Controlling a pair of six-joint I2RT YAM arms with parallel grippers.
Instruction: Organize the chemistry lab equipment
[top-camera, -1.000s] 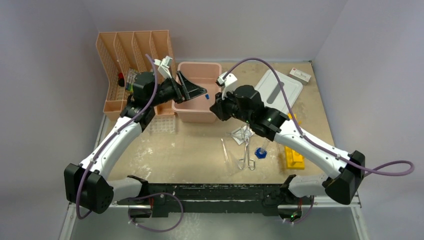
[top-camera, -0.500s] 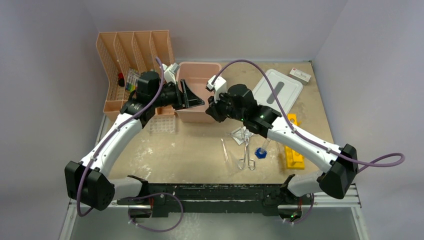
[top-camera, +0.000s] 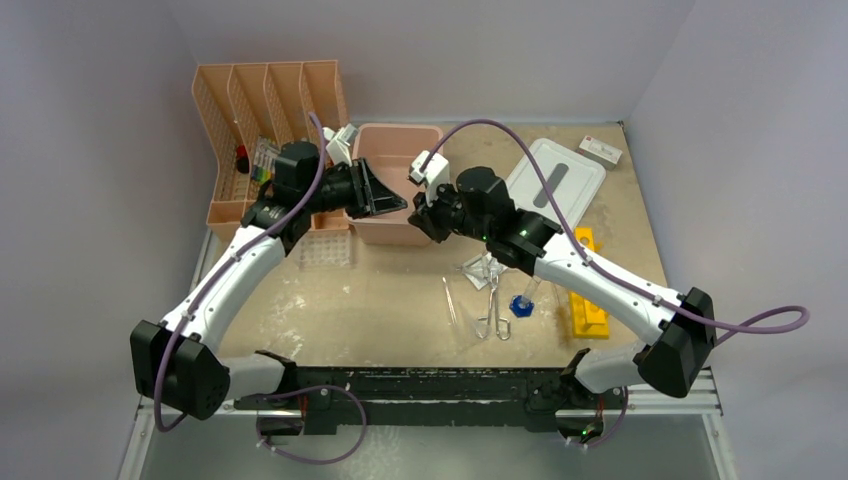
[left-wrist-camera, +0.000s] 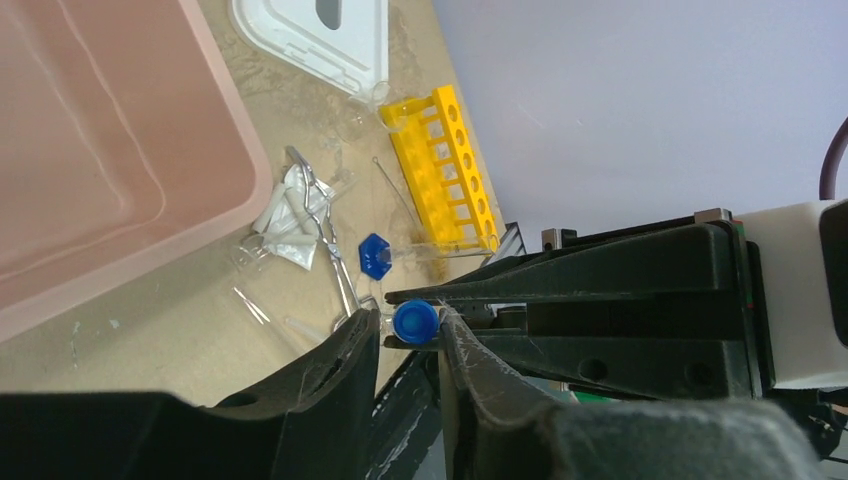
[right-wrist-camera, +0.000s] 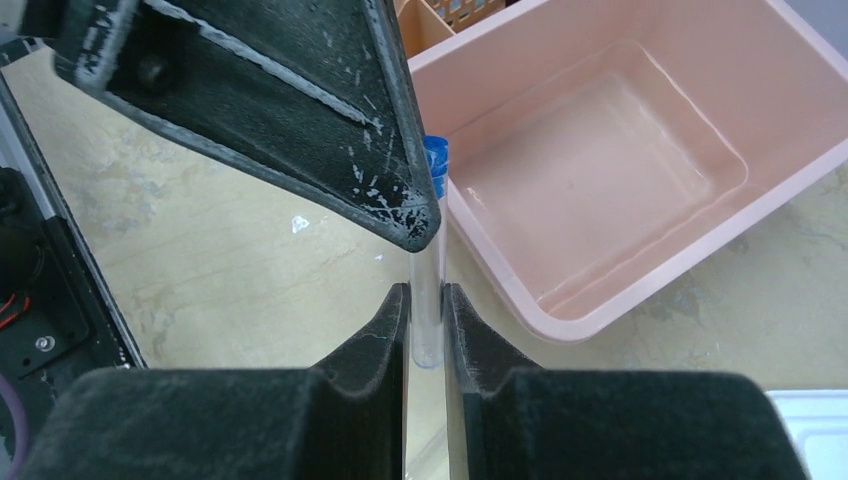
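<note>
A clear blue-capped tube (right-wrist-camera: 427, 300) hangs in the air at the front edge of the pink bin (top-camera: 400, 128). My right gripper (right-wrist-camera: 427, 305) is shut on its lower clear end. My left gripper (left-wrist-camera: 412, 335) is closing its fingers on the blue cap (left-wrist-camera: 415, 323), so both grippers meet tip to tip. On the table lie the metal forceps (top-camera: 492, 305), a clear measuring cylinder with a blue six-sided foot (top-camera: 522, 303), a small clear bag (top-camera: 482, 268), thin clear rods (top-camera: 450, 300) and the yellow holed rack (top-camera: 588, 300). The clear multi-hole tray (top-camera: 328, 250) sits under my left arm.
The peach slotted organizer (top-camera: 230, 120) stands at the back left with small items in it. The bin's white lid (top-camera: 555, 180) lies at the back right, with a small white box (top-camera: 600, 150) beyond it. Purple cables arc over both arms.
My left gripper was wide open over the bin, then swung toward the right gripper and narrowed onto the tube's blue cap. The right gripper shifted slightly left, still holding the tube.
</note>
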